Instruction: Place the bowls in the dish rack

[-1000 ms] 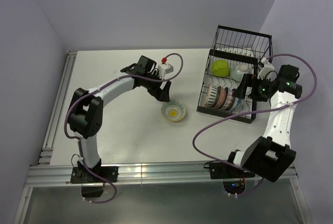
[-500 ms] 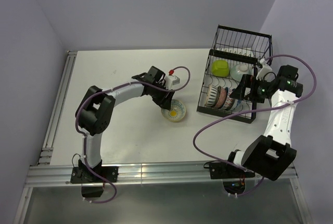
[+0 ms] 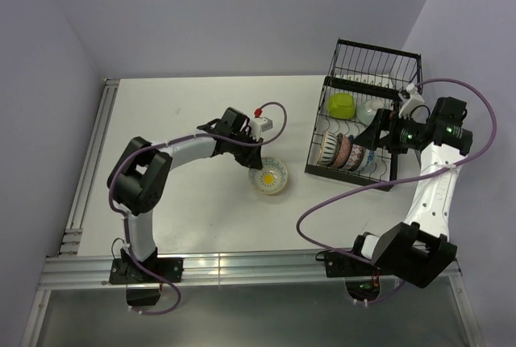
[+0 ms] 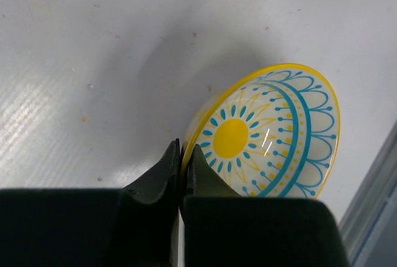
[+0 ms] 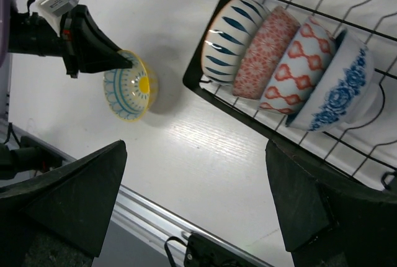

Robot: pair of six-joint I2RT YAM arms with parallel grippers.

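Observation:
A yellow-rimmed bowl [image 3: 270, 175] with a blue pattern and a yellow centre lies on the white table, left of the dish rack [image 3: 311, 166]. My left gripper [image 3: 256, 161] is shut on its near rim; in the left wrist view the fingers [image 4: 182, 155] pinch the edge of the bowl [image 4: 279, 136]. The right wrist view shows the same bowl [image 5: 130, 87] and several patterned bowls [image 5: 263, 53] standing on edge in the rack's [image 5: 214, 31] slots. My right gripper [image 5: 196, 149] is open and holds nothing, hovering by the rack's [image 3: 311, 166] right side.
A lime-green object [image 3: 342, 106] and a pale bowl [image 3: 373, 109] sit in the rack's rear part, with a taller wire basket [image 3: 379, 60] behind. A metal rail [image 3: 89, 161] runs along the table's left edge. Walls close in on the left, back and right.
My left gripper came down to the bowl from the upper left and shut on its rim. The right arm shifted only slightly and stayed open.

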